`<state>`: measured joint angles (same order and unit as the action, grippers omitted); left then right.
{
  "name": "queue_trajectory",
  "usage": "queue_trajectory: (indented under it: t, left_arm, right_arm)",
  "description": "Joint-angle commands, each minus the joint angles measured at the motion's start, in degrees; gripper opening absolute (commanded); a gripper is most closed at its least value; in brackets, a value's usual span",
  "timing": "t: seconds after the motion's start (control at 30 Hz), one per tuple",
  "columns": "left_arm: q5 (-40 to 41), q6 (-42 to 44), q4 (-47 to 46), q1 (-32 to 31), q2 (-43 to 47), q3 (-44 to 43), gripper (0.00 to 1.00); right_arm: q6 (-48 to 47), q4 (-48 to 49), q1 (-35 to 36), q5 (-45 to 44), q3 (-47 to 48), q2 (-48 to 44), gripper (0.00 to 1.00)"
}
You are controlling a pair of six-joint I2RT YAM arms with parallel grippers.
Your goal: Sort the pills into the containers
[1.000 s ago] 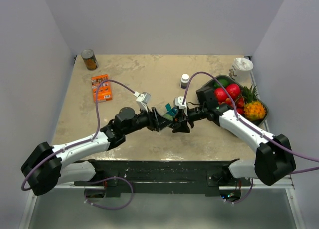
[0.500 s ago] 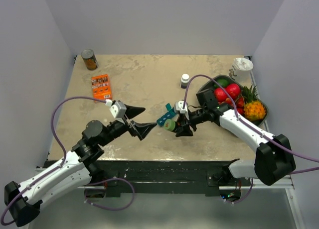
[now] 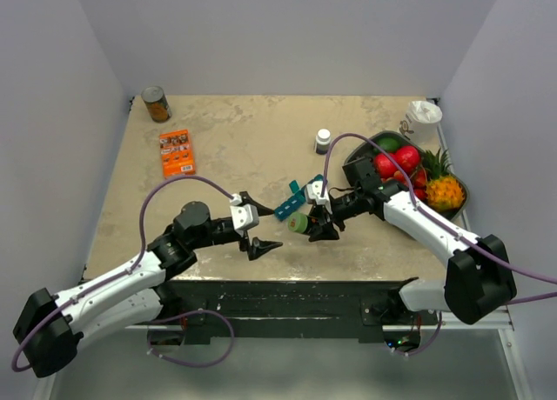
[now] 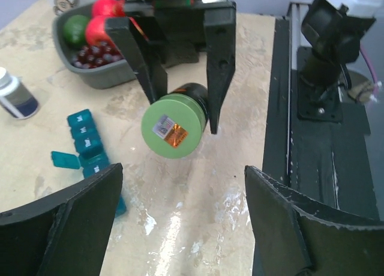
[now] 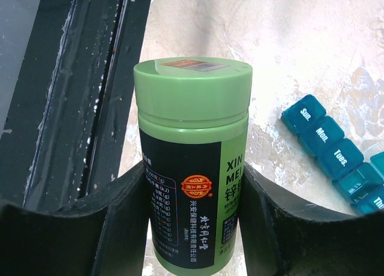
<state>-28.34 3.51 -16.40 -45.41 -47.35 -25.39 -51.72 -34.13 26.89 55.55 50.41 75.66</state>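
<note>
- The beige mottled surface carries the slim teal-blue plastic strip of containers near its middle.
- The left end effector is spread wide.
- The right end effector pinches a green-capped pill bottle.
- Only the right wrist view reads "XIN", "MEI" on the bottle.
- It also reads "Sun.", "Mon.", "Tues." on the strip's lids.

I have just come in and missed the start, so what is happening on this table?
The right gripper holds a green pill bottle off the table, with its cap on. The left gripper is open and empty, facing the cap from the left. The teal pill organizer lies on the table beside them, and one lid appears open. No loose pills are visible.
</note>
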Motion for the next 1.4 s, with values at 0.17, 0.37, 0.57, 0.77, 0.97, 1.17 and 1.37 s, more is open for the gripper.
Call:
queue_trajectory:
  t: [0.17,0.37,0.57,0.77,0.97,1.17,1.37]
  left_arm:
    - [-7.87,4.76,-10.75,-0.91,-9.06,-4.32,0.84]
    - [-7.61,3.87,-14.71,-2.05,-15.12,-6.69,0.79]
    - [-6.73,4.49,-14.01,-3.11,-19.79,-9.85,0.69]
    - [-6.21,4.23,-12.17,-3.28,-21.2,-10.74,0.57]
    - [-5.94,3.87,-10.67,-3.55,-21.38,-10.56,0.61]
    - [-5.85,4.32,-8.74,-3.63,-21.11,-10.65,0.66]
    - [-5.94,4.14,-7.6,-3.64,-21.99,-11.26,0.65]
  right_arm:
    - [-3.47,-0.76,-0.26,3.34,0.04,-2.09,0.0]
    - [-3.73,-0.94,-0.18,3.51,0.12,-2.27,0.0]
    - [-3.73,-1.03,-0.26,3.51,0.12,-2.27,0.0]
    - [-3.82,-1.03,-0.18,3.43,0.12,-2.27,0.0]
    - [-3.74,-1.03,-0.26,3.43,0.12,-2.27,0.0]
    - [-3.73,-1.03,-0.26,3.34,0.12,-2.09,0.0]
    - [-3.73,-0.94,-0.18,3.43,0.12,-2.09,0.0]
